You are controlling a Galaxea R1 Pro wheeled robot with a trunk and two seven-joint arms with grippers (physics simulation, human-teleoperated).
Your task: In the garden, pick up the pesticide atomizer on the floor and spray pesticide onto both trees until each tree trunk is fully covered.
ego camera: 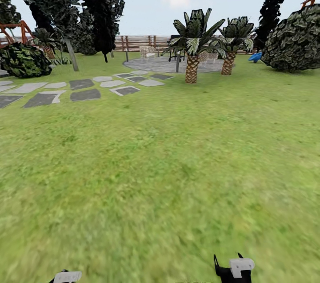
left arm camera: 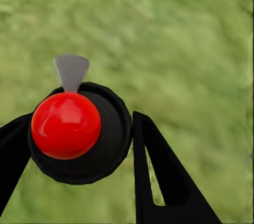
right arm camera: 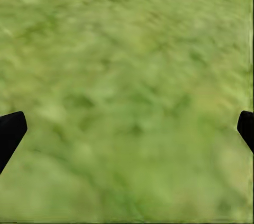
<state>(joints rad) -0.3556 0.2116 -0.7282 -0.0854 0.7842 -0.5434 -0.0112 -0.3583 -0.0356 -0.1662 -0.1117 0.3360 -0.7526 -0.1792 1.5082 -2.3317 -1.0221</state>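
In the left wrist view, the pesticide atomizer (left arm camera: 79,134) sits between my left gripper's (left arm camera: 79,147) black fingers (left arm camera: 159,176). It has a round black body, a glossy red ball on top and a grey nozzle. The gripper is shut on it, above the grass floor (left arm camera: 185,34). My right gripper (right arm camera: 127,134) is open over bare grass, with nothing between its fingertips (right arm camera: 9,131). In the head view, one tall tree with a slim grey trunk (ego camera: 71,55) and a dark crown stands far off at the left. Both wrists (ego camera: 234,269) peek in at the lower edge.
Grey and pale stepping stones (ego camera: 84,95) lie to the far left. Two short palms (ego camera: 192,62) stand ahead before a round paved patio with furniture. Near-black conifers (ego camera: 104,11), a big bush (ego camera: 295,42) and a brown slat fence (ego camera: 142,42) ring the lawn.
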